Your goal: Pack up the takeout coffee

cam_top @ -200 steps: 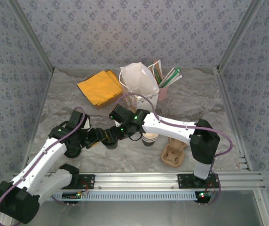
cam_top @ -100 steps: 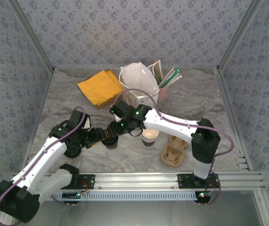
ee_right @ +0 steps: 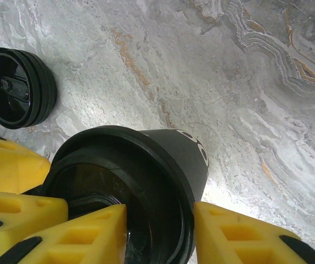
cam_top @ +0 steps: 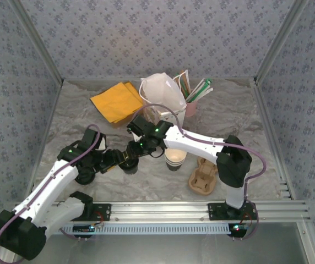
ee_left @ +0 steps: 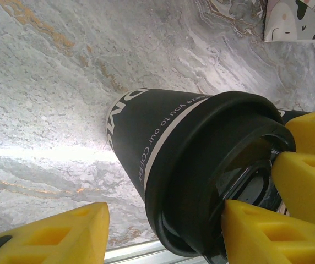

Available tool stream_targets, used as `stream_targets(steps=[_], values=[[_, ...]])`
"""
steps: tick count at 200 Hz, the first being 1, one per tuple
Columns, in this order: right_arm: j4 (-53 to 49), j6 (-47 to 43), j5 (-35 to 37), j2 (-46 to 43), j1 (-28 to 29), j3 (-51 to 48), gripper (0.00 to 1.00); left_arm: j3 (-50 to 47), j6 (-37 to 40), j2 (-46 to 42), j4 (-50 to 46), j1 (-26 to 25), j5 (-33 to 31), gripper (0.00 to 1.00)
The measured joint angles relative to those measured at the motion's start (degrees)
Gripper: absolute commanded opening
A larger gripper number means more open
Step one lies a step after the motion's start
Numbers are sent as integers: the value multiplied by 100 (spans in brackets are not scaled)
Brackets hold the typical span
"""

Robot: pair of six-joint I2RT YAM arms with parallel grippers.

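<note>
Since a second ago the right arm has drawn its elbow in toward the middle and its wrist has edged back, so we see more of the paper cup (cam_top: pixel 175 158); the left arm has kept its place.

On the grey marbled table (cam_top: pixel 240 115) both arms meet left of centre over the takeout coffee (ee_left: pixel 163 143), a black lidded cup printed COFFEE. The left gripper (ee_left: pixel 157 234) is spread wide astride it, one finger well clear of the wall and the other at the lid's edge. The right gripper (ee_right: pixel 160 236) pinches the lid's rim, one finger over the lid and one outside against the wall.

At the back stands the white bag (cam_top: pixel 162 96); we cannot tell what it holds. Yellow napkins (cam_top: pixel 116 102) lie to its left. To its right a pink cup (cam_top: pixel 192 107) holds straws (cam_top: pixel 200 88). The brown carrier (cam_top: pixel 202 177) lies front right, wells up.

The coffee stands upright on the table, long axis vertical, lid up. The paper cup stands just right of it, between it and the carrier. A stack of black lids lies near on its left.
</note>
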Motion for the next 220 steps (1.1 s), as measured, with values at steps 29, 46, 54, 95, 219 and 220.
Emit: stream_targets(steps=[29,46,54,95,219,220], values=[[39,4,-7,0,-9,-44,34,0,-2,4,-13,0,-22,55],[72,22,-7,-4,-9,-81,34,-2,-2,4,-13,0,-24,55],[107,24,-11,-15,-9,-109,34,-7,-2,4,-11,0,-24,55],[221,66,-24,-61,-9,-214,34,-28,-4,4,15,-22,-26,55],[-350,22,22,-111,149,-28,38,-24,-4,-39,-22,-22,-42,55],[-343,22,22,-116,149,-35,38,-24,-4,-39,-22,-22,-39,55]])
